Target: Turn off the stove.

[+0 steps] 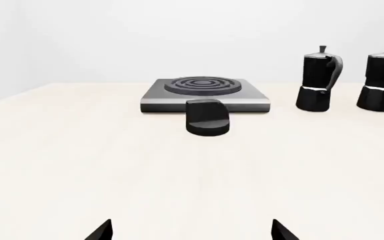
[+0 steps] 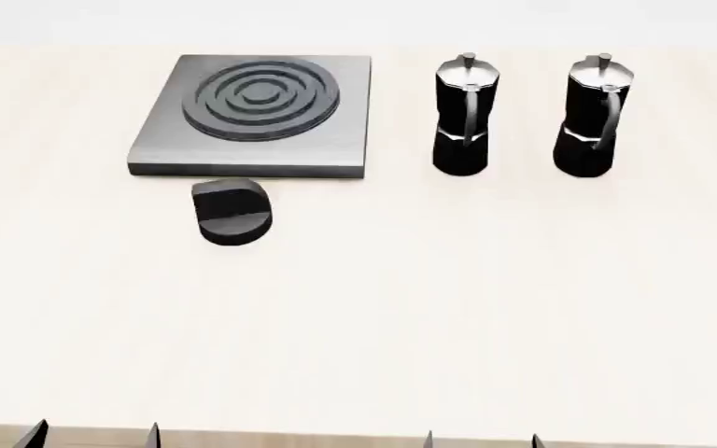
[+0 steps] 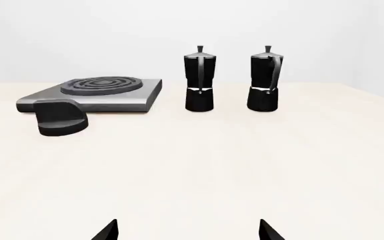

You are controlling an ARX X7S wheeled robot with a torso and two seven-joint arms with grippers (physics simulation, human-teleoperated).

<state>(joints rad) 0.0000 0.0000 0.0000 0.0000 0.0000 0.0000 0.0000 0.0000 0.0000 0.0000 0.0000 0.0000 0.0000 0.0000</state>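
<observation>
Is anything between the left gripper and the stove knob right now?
Nothing visible. Bare table lies between the left gripper and the knob. Both moka pots stand off to the stove's right.

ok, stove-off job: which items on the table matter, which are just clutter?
Matter:
- stove, grey plate with ringed burner
- knob, black, on the table just in front of the plate
- left gripper and right gripper, both open at the near edge

Clutter:
- two moka pots, upright beside the stove
</observation>
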